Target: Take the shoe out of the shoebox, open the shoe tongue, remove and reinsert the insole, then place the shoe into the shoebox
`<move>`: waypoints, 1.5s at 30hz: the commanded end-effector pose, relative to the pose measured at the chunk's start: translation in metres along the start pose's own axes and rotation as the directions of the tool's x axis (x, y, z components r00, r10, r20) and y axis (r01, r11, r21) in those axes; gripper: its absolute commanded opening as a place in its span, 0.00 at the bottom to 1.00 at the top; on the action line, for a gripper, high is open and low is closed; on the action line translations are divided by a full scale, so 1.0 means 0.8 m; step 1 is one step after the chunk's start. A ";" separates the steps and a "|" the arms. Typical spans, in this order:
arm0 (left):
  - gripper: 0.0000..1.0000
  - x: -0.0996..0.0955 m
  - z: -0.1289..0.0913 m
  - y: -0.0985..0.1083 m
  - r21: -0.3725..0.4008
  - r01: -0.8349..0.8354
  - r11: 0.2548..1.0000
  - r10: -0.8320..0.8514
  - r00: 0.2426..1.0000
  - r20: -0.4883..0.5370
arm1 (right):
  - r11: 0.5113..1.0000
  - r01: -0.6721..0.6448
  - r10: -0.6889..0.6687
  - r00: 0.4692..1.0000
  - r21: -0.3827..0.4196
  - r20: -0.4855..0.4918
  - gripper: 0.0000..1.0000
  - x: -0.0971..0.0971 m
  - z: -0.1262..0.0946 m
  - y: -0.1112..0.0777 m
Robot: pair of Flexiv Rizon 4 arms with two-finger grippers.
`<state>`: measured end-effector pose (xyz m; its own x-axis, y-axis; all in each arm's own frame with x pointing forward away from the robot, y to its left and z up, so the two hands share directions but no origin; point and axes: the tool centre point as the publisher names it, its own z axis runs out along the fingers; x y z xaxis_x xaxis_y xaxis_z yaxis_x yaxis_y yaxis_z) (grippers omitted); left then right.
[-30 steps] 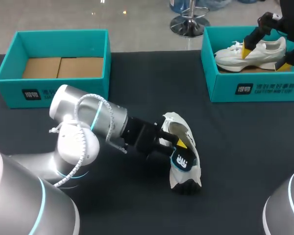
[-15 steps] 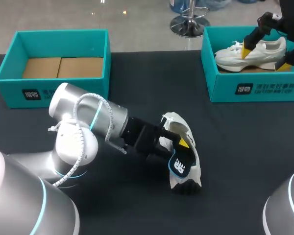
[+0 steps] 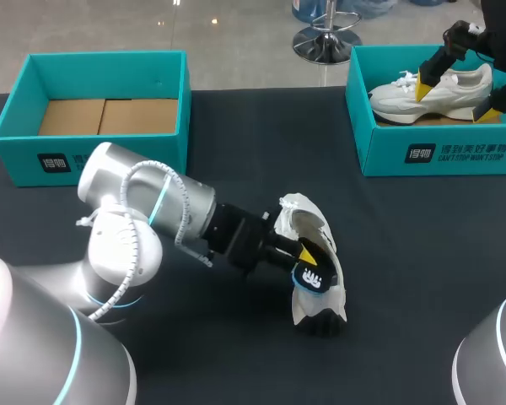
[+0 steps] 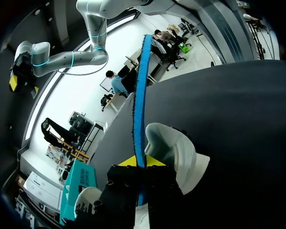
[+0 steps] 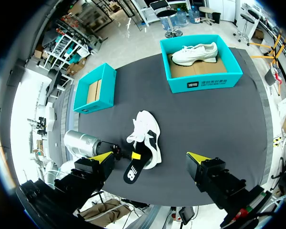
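On the dark surface (image 3: 422,253), a white shoe (image 3: 308,215) lay near the middle. The left box (image 3: 25,148) held cardboard (image 3: 110,116), the right box (image 3: 388,152) a second shoe (image 3: 455,89). Left jaws clamped the insole (image 3: 314,278); right jaws stood apart.

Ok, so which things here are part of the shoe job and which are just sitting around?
In the job: white shoe on the table; its insole, gripped by the left gripper; the empty shoebox, probably this shoe's.
Lying about: second shoebox; second shoe inside it; right gripper, open, holding nothing.
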<state>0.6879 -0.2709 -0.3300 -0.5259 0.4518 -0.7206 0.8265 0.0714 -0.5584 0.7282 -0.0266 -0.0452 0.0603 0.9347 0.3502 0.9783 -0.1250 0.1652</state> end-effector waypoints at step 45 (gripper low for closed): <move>0.60 -0.003 -0.015 0.017 -0.070 -0.074 0.995 0.072 0.997 -0.019 | 1.000 -0.001 0.001 1.000 0.005 0.003 1.00 0.002 0.000 0.003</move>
<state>0.7069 -0.2627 -0.3305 -0.4616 0.4739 -0.7499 0.8739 0.0979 -0.4761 0.7283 -0.0265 -0.0451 0.0603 0.9348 0.3501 0.9784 -0.1249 0.1649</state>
